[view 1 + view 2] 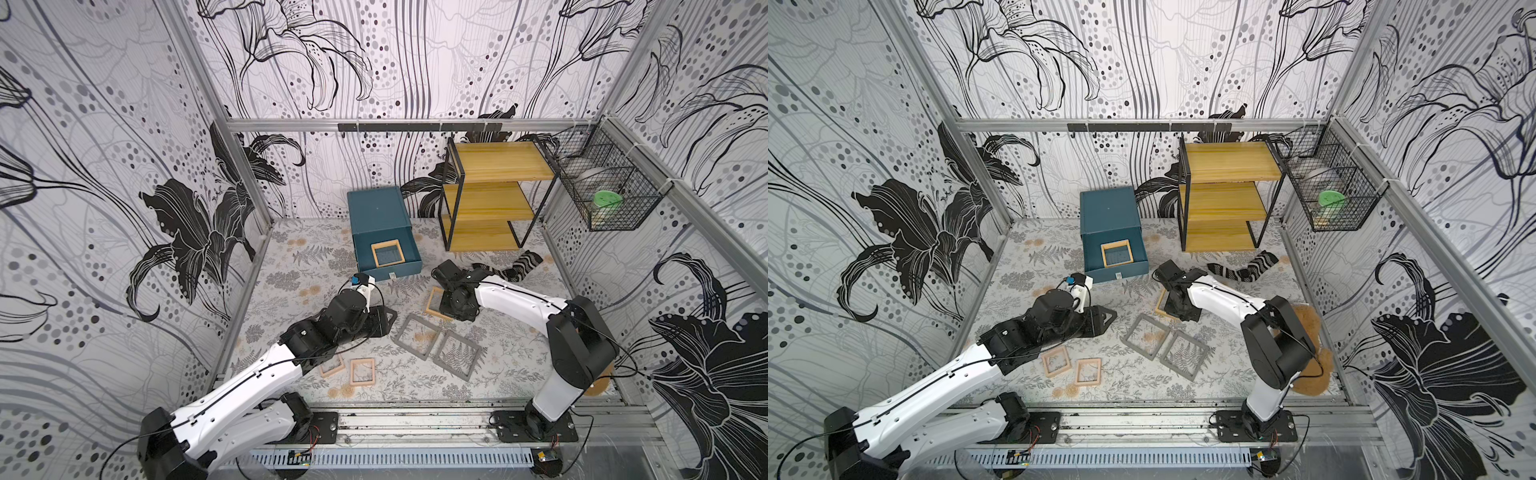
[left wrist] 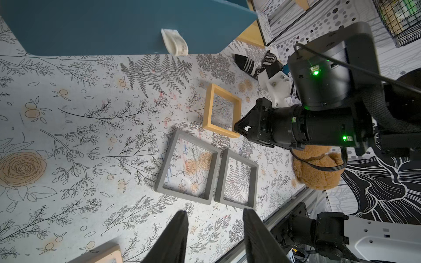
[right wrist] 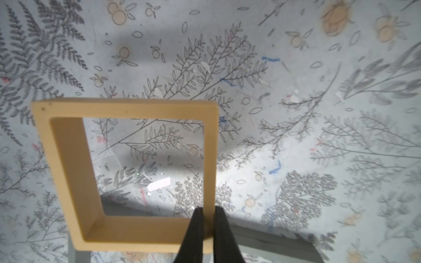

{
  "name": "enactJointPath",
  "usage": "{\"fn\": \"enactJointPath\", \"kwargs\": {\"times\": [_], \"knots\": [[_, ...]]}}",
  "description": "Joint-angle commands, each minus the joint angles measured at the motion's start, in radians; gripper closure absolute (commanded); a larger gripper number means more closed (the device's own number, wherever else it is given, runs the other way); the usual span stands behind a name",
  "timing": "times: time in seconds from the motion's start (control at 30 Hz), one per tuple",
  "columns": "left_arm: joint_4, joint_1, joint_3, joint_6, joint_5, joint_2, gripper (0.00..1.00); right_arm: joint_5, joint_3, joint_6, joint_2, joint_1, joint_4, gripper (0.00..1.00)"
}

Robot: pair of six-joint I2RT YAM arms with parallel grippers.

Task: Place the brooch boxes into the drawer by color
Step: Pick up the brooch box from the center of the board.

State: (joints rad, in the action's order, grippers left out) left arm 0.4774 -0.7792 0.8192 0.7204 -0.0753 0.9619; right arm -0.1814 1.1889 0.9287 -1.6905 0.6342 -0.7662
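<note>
Pinched one thin side of a yellow brooch box [image 3: 125,107] between the tightly closed fingers of the right gripper [image 3: 207,213], at the table [image 3: 319,113] just beside the grey pair [image 2: 167,162]; could not tell whether lifted clear. Gripped far off centre (near a corner), so could have swung or slipped out on the way to the drawer [image 1: 376,212]. Might also have caught its pulled-out front wall, or landed atop the yellow box [image 1: 375,255] already inside. Held the left gripper [image 2: 215,211] parted and empty, near enough to be clipped.
</note>
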Motion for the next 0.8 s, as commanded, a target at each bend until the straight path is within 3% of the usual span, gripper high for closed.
{"fn": "enactJointPath", "kwargs": {"times": [0.0, 0.43, 0.77], "knots": [[0.002, -0.006, 0.055, -0.021, 0.022, 0.0, 0.55, -0.08, 0.052, -0.05, 0.076, -0.004, -0.128, 1.0], [0.013, -0.006, 0.117, -0.01, 0.087, -0.017, 0.55, -0.174, 0.233, -0.165, 0.156, -0.004, -0.326, 1.0], [0.066, -0.004, 0.207, 0.005, 0.208, -0.006, 0.55, -0.239, 0.549, -0.294, 0.065, 0.063, -0.392, 1.0]]}}
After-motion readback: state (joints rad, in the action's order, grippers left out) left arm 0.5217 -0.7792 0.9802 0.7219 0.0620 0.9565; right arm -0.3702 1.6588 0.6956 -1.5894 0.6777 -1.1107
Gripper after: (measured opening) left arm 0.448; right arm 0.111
